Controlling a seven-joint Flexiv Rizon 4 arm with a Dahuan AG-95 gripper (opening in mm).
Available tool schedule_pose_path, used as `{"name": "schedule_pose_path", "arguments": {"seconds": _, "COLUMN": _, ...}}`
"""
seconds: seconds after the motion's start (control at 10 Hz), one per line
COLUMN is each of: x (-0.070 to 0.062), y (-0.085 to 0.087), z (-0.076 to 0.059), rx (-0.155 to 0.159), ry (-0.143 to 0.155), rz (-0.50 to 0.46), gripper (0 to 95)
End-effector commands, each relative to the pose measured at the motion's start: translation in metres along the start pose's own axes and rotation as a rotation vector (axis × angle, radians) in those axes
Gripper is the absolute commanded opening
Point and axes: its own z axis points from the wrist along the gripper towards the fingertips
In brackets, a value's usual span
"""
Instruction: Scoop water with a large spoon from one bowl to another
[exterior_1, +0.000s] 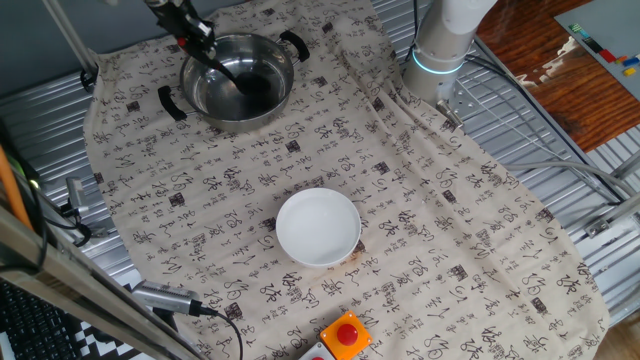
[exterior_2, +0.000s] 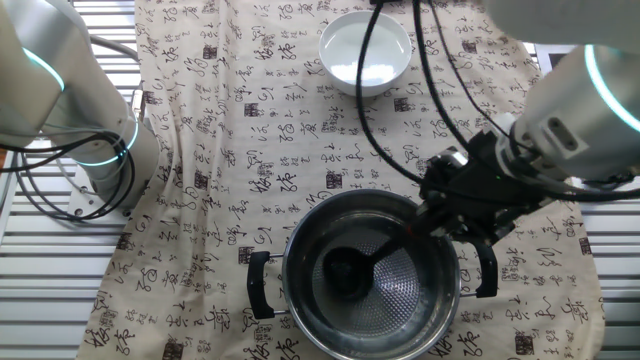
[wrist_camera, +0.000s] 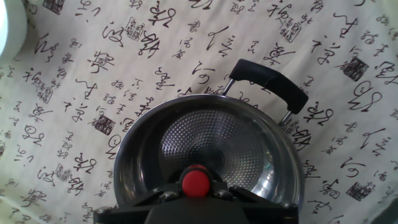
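The black ladle (exterior_2: 352, 268) has its scoop down inside the shiny steel pot (exterior_2: 310, 300), and its handle slopes up to my gripper (exterior_2: 428, 215). My gripper is shut on the ladle's handle near its red tip (wrist_camera: 195, 182). In one fixed view the gripper (exterior_1: 192, 35) sits over the pot's (exterior_1: 205, 100) far rim and the ladle (exterior_1: 240, 88) reaches into it. The plain white bowl (exterior_1: 318, 227) stands apart toward the front of the table and also shows in the other fixed view (exterior_2: 365, 50). The hand view looks down into the pot (wrist_camera: 143, 140).
A patterned cloth (exterior_1: 450, 220) covers the table. The robot's base (exterior_1: 440, 50) stands at the back right. A red button (exterior_1: 347, 333) sits at the front edge. Cables (exterior_2: 400, 110) hang between bowl and pot. Metal slats (exterior_1: 560, 150) flank the cloth.
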Motion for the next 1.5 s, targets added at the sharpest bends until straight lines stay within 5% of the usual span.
{"name": "schedule_pose_path", "arguments": {"seconds": 0.1, "x": 0.0000, "y": 0.0008, "z": 0.0011, "rx": 0.014, "ry": -0.016, "rz": 0.002, "gripper": 0.0}}
{"name": "schedule_pose_path", "arguments": {"seconds": 0.8, "x": -0.0045, "y": 0.0025, "z": 0.0027, "rx": 0.026, "ry": -0.044, "rz": 0.000, "gripper": 0.0}}
{"name": "schedule_pose_path", "arguments": {"seconds": 0.9, "x": -0.0046, "y": 0.0025, "z": 0.0028, "rx": 0.023, "ry": -0.049, "rz": -0.002, "gripper": 19.0}}
{"name": "schedule_pose_path", "arguments": {"seconds": 1.0, "x": -0.0046, "y": 0.0025, "z": 0.0028, "rx": 0.021, "ry": -0.051, "rz": -0.002, "gripper": 19.0}}
{"name": "schedule_pose_path", "arguments": {"seconds": 1.1, "x": -0.0047, "y": 0.0025, "z": 0.0028, "rx": 0.018, "ry": -0.054, "rz": -0.005, "gripper": 38.0}}
{"name": "schedule_pose_path", "arguments": {"seconds": 1.5, "x": -0.0050, "y": 0.0026, "z": 0.0027, "rx": 0.015, "ry": -0.061, "rz": -0.013, "gripper": 38.0}}
